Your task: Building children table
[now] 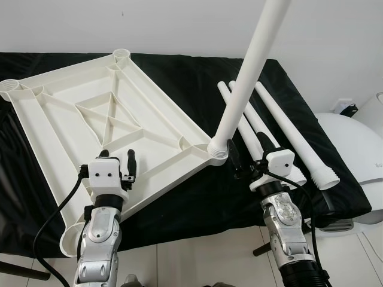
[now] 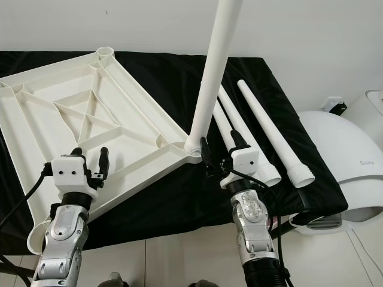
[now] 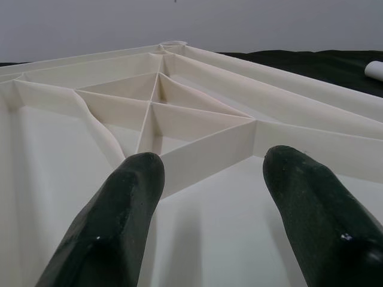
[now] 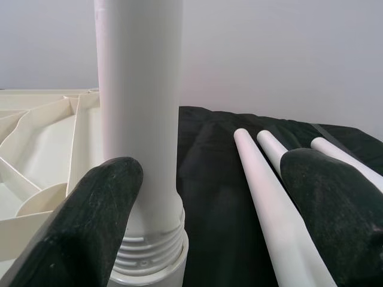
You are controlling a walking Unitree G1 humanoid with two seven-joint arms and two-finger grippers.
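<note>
A cream tabletop (image 1: 108, 119) lies upside down on a black cloth, its ribs facing up. One white leg (image 1: 245, 89) stands upright in the corner socket (image 1: 218, 150) nearest me on the right. Three more white legs (image 1: 293, 131) lie side by side on the cloth to the right. My left gripper (image 1: 118, 160) is open over the tabletop's near edge, its fingers (image 3: 128, 197) just above the flat panel. My right gripper (image 1: 247, 150) is open beside the upright leg's threaded base (image 4: 146, 251), with one finger (image 4: 90, 221) in front of it and the other toward the loose legs.
The black cloth (image 1: 197, 197) covers a low bench that ends just before my arms. A rounded white appliance (image 1: 353, 143) stands on the floor at the right. A black cable (image 1: 51, 221) hangs from my left wrist. A white wall (image 1: 179, 24) rises behind.
</note>
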